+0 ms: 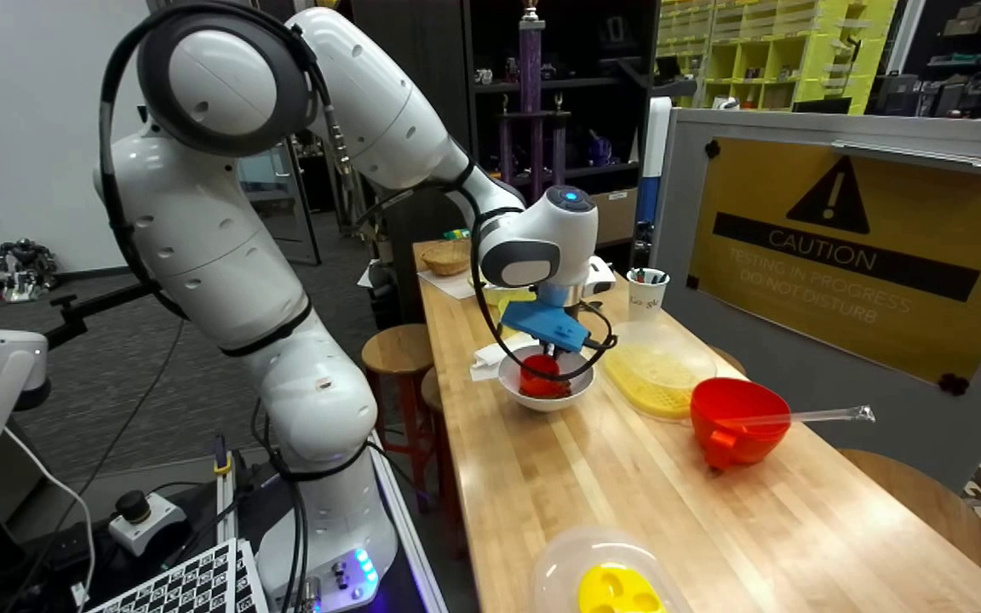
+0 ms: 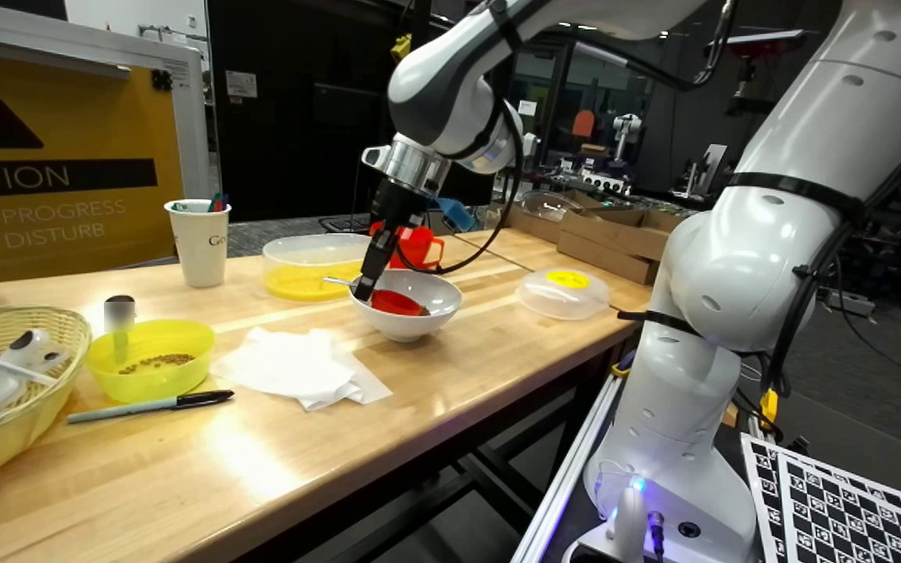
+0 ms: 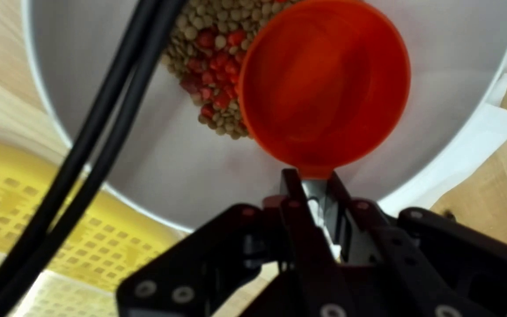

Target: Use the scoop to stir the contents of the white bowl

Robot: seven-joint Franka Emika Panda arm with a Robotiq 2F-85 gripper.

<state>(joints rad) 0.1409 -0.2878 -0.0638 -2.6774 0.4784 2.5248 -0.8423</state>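
The white bowl [image 3: 183, 163] rests on the wooden table and shows in both exterior views [image 1: 546, 404] [image 2: 411, 328]. Brown lentil-like grains [image 3: 231, 15] mixed with small red pieces [image 3: 218, 72] cover part of its floor. Inside it sits the red scoop [image 3: 324, 83], its cup opening toward the wrist camera and its side against the grains; the cup looks empty. My gripper [image 3: 314, 179] is shut on the scoop's narrow handle, right behind the cup. In an exterior view the gripper [image 2: 368, 285] reaches down over the bowl's rim, with the scoop's cup [image 2: 396, 303] low in the bowl.
Close beside the bowl stand a yellow perforated container [image 1: 652, 375] and white napkins [image 2: 294, 367]. A red handled bowl [image 1: 733, 417], a clear lid [image 2: 564, 295], a yellow bowl [image 2: 157, 360], a paper cup [image 2: 202, 242] and a basket [image 2: 28, 344] are also on the table. A black cable [image 3: 112, 114] loops near the wrist.
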